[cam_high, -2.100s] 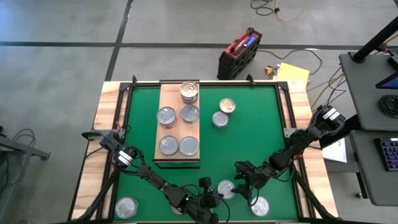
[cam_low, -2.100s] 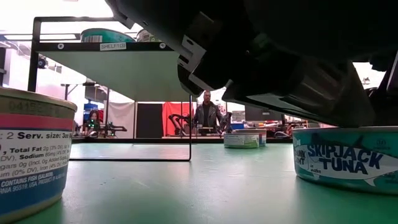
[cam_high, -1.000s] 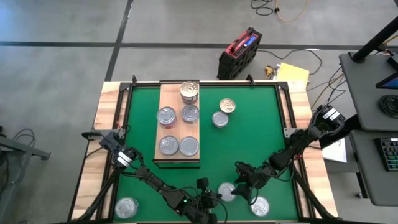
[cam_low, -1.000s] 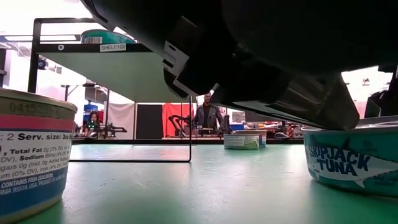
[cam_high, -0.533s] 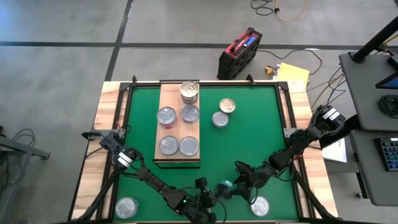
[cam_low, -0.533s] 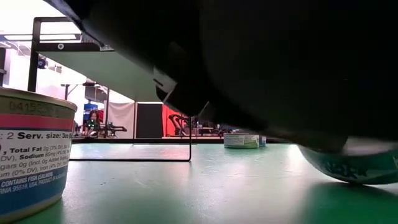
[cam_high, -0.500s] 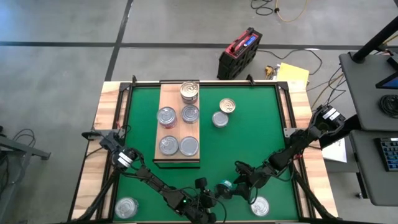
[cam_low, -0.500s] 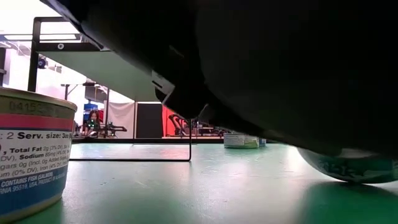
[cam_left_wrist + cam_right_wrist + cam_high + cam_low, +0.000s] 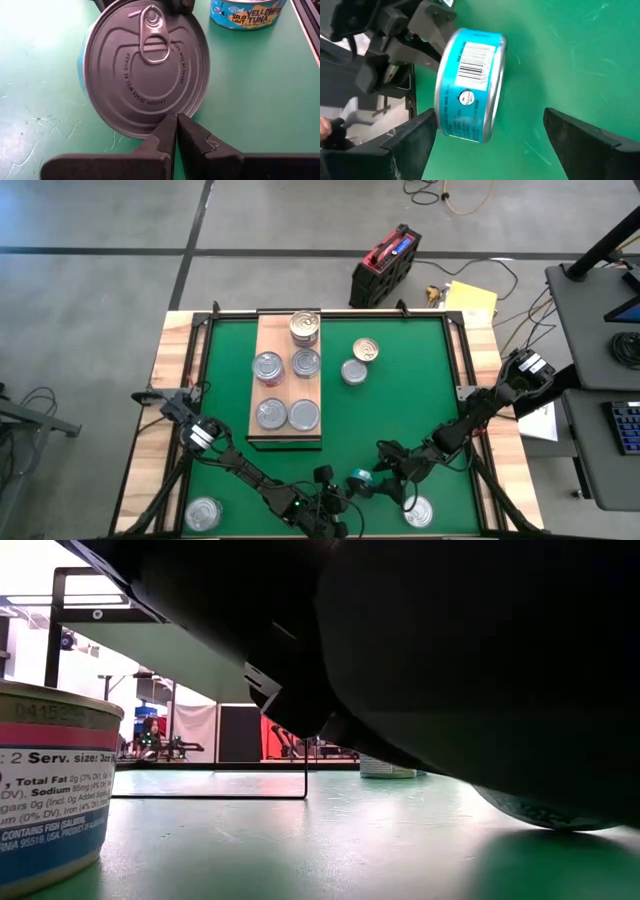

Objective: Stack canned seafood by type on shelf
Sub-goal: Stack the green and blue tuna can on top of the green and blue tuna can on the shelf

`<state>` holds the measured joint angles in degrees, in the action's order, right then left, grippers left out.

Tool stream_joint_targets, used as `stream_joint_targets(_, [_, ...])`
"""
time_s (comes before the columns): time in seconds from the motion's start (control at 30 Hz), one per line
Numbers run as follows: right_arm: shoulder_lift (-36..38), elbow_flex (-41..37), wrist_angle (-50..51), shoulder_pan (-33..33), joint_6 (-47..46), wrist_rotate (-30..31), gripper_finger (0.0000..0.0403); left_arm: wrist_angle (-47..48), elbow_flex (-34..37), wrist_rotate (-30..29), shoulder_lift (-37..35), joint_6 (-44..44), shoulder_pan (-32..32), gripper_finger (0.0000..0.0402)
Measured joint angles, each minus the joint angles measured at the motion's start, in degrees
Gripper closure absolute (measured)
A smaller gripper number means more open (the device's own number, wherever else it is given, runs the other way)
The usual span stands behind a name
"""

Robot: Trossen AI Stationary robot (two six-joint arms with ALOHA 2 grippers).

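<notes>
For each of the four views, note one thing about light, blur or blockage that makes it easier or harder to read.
High view: even light, soft detail; shelf readable. Low view: a dark arm fills most of the frame, backlit by the bright room; the near can is cropped. Left wrist view: the silver lid shines evenly, embossed text legible. Right wrist view: the tipped teal can is slightly soft.

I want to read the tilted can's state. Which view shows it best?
Right wrist view: the blue can stands on edge, barcode showing. Left wrist shows its lid; high view a small speck; low view mostly blocks it.
</notes>
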<state>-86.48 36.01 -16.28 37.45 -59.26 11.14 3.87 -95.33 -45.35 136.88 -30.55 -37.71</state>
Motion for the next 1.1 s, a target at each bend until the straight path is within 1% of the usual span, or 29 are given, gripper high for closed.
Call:
stream_joint_targets(0.13, [0.0,0.0,-2.6,0.0,1.7,0.0,0.0051,-1.5,0.0,-0.4,0.0,0.1,0.4,0.0402])
stream_joint_targets(0.4, [0.0,1.7,-0.3,-0.1,4.9,1.0,0.0055,-1.8,0.0,-0.6,0.0,0.0,0.9,0.0402])
stream_joint_targets(0.83, [0.0,2.2,1.1,-2.2,7.0,1.1,0.0112,-1.7,-0.1,-0.7,-0.1,0.5,1.1,0.0402])
stream_joint_targets(0.93, [-0.1,2.2,1.0,-2.6,7.0,1.0,0.0113,-1.7,-0.1,-0.7,-0.1,0.7,1.2,0.0402])
stream_joint_targets(1.1, [-2.8,2.2,-0.2,-2.6,6.9,1.0,0.0097,-1.8,-0.1,-0.8,-0.2,1.2,1.3,0.0402])
